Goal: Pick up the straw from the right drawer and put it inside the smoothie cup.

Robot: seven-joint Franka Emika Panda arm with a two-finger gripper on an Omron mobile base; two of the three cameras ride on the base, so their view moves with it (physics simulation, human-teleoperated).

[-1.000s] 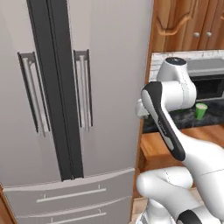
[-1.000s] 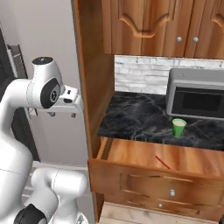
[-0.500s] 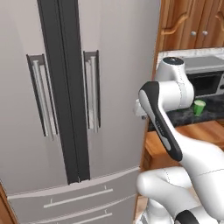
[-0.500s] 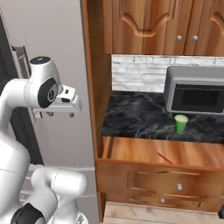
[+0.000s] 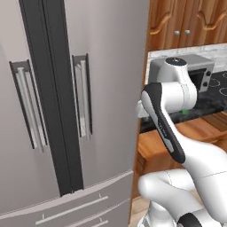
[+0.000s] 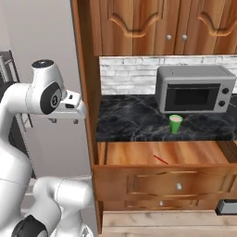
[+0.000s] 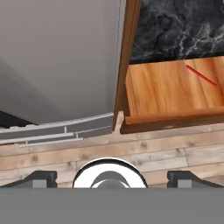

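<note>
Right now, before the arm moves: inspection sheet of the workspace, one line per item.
Surface: dark marbled counter under a brick backsplash.
Job's things: right drawer pulled open; straw lies flat on its floor; smoothie cup upright on the counter before the microwave.
Clutter: nothing seen.
Claw: claw held high over the plank floor, left of the drawer, two tips wide apart, empty.
Cables: nothing seen.
Surroundings: grey fridge at left, carved upper cabinets.
</note>
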